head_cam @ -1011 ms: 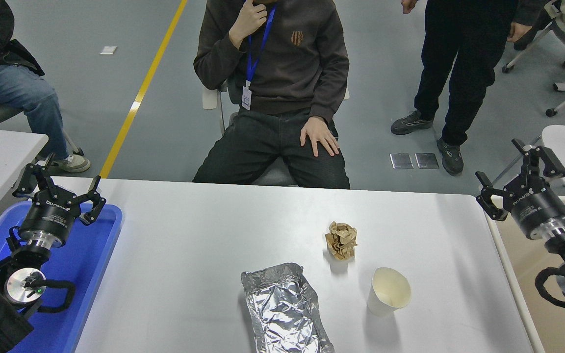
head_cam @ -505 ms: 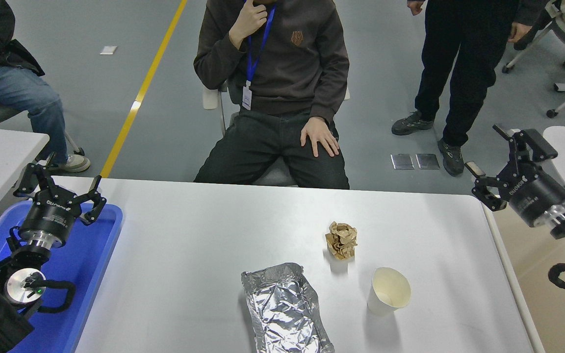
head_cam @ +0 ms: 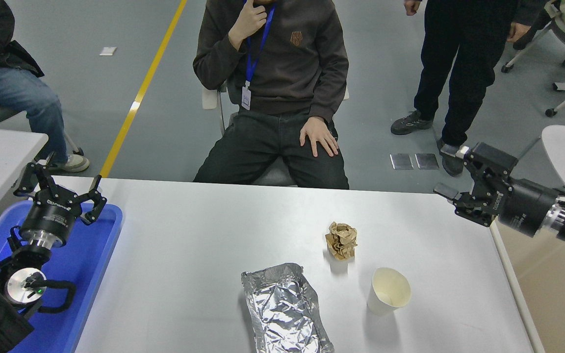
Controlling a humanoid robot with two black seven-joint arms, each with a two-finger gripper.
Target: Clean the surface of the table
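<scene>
Head view: three scraps, foil, paper wad and cup, are left on the worktop; right claw, at three o'clock, is spread open, nothing held; left claw is parked open at nine o'clock.

The foil sheet runs off the bottom edge, its near end unseen. The tabletop is likewise cut at the bottom. The blue tray is partly covered by the left arm and clipped at the lower left. The right arm leaves at the right edge. The seated person is cropped above the chin; badge print too small to read
</scene>
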